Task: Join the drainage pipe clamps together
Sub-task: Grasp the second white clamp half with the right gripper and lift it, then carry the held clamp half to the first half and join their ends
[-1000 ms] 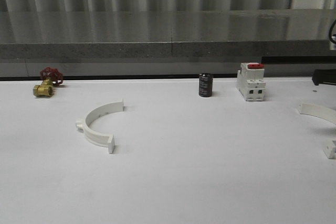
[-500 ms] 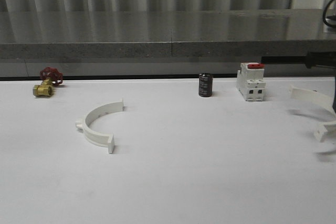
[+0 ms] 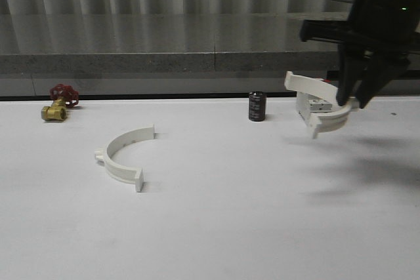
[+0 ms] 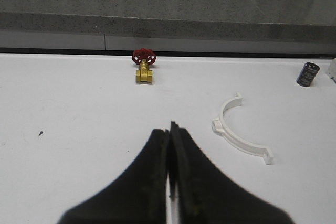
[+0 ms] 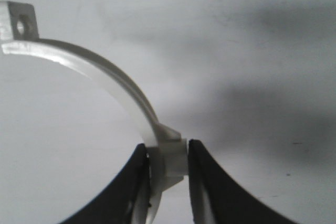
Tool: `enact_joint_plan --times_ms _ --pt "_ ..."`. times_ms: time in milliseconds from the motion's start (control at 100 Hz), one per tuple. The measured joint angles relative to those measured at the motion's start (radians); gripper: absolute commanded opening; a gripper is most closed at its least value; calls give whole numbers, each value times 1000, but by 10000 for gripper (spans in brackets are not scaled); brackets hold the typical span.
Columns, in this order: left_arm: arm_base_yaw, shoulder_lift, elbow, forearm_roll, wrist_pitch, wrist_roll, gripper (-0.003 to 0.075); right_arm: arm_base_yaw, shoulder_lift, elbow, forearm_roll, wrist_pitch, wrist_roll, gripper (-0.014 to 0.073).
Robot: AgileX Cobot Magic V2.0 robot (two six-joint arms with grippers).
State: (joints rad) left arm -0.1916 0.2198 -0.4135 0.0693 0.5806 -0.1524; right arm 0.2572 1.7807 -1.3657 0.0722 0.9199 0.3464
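White table [image 3: 216, 227] spreads across our whole front view, with a grey stone ledge [image 3: 164, 44] running along behind it. Above the table's right side we see our right gripper [image 3: 355, 98], black and raised clear of the surface, its fingers clamped on one drainage pipe clamp half [image 3: 317, 113]. That half hangs in the air, tilted, its arc curving out to the left of the fingers and passing in front of a white blocky switch [image 3: 317, 103] that stands near the table's back edge. In our right wrist view the two dark fingertips [image 5: 137, 182] press on the small block on the outside of the band's middle, and the held clamp half [image 5: 100, 74] sweeps away to an end tab, which has a round hole in it.

On the left part of the table the second clamp half [image 3: 124, 156] lies flat, well apart from the lifted one, its open side facing right and toward the back. We see it in our left wrist view too [image 4: 240, 135], off to one side of our left gripper [image 4: 171, 182], whose black fingers are pressed together with nothing between them.

Smaller things sit along the back edge: a brass valve with a red handwheel [image 3: 58, 102] far left, and a small dark cylinder [image 3: 256, 106] just left of the switch.
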Motion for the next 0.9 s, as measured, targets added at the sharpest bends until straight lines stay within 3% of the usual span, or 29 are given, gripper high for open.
enact_joint_plan --times_ms 510,900 --pt "0 0 0 0 0 0 -21 306 277 -304 -180 131 332 -65" --pt "0 0 0 0 0 1 -21 376 474 -541 -180 180 422 -65"
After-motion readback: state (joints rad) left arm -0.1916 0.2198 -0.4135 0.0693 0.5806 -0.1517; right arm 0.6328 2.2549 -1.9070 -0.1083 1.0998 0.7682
